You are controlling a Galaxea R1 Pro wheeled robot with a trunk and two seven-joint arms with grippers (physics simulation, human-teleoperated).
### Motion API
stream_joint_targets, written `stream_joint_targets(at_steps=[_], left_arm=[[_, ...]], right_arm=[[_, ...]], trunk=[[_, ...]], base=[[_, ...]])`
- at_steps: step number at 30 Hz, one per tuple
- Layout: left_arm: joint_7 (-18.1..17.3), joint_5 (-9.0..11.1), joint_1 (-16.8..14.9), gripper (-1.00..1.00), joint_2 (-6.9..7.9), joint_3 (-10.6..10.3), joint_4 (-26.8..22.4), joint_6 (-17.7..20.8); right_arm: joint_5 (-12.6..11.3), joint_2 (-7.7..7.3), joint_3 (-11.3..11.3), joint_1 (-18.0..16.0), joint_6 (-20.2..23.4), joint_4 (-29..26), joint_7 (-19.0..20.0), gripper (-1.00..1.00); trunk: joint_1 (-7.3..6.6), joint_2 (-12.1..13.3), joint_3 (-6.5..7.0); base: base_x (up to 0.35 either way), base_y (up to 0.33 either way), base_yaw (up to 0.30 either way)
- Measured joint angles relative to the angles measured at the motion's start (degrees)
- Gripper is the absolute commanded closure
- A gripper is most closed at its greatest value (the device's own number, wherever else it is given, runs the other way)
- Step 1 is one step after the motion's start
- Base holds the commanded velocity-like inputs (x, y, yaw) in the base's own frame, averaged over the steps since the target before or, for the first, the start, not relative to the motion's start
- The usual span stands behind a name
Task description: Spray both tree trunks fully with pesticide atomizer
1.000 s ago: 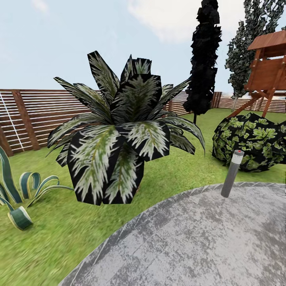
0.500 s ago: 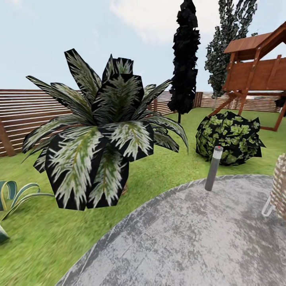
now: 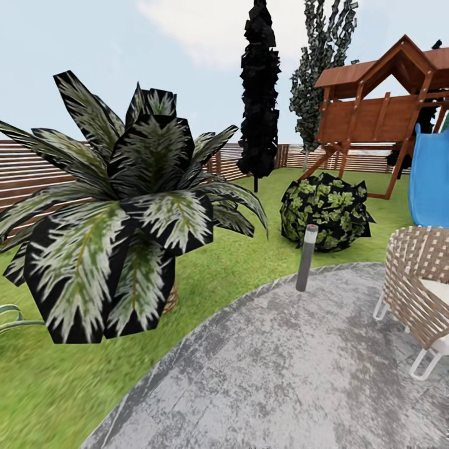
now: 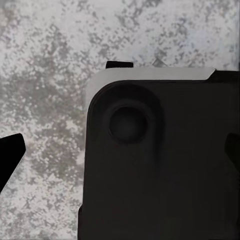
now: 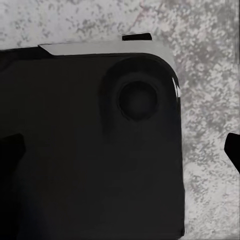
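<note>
Grey paving (image 3: pixel 299 374) lies nearest, a wicker chair (image 3: pixel 419 280) on its right edge; both grippers' fingers are apart. A palm-like plant (image 3: pixel 125 212) stands on the garden lawn (image 3: pixel 249 262), a lamp post on the paving, fence (image 3: pixel 37 168) beyond

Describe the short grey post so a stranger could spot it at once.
Find the grey paved patch ringed by green lawn. On its far edge, before the round leafy green bush, stands the short grey cylindrical post. Alone among the plants, it is smooth, bare and pale-capped.
</note>
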Motion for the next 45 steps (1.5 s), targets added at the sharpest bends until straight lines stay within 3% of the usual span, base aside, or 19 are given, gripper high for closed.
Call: stream_joint_targets(at_steps=[5,14,22,45], left_arm=[[-0.37,3.72,0.0,-1.0,0.03,-0.08,-0.44,-1.7],[-2.61,5.65,0.0,-1.0,0.01,-0.03,-0.92,-4.43],[-4.2,10.02,0.02,-1.0,0.01,2.26,-0.97,-7.05],[-5.01,10.8,0.01,-1.0,0.01,2.67,-0.98,-7.39]], right_arm=[[0.0,-0.17,-3.77,0.0,-1.17,-0.15,0.07,-1.0],[0.01,-0.09,-5.04,0.0,-1.62,-0.66,0.09,-1.0],[0.0,-0.08,-7.0,0.0,-1.72,-0.93,0.1,-1.0],[0.0,-0.05,-7.91,0.0,-1.75,-0.93,0.1,-1.0]], trunk=[[0.0,0.0,0.0],[0.0,0.0,0.0],[0.0,0.0,0.0],[0.0,0.0,0.0]], base=[[0.0,0.0,-0.22],[0.0,0.0,-0.186],[0.0,0.0,-0.166],[0.0,0.0,-0.215]])
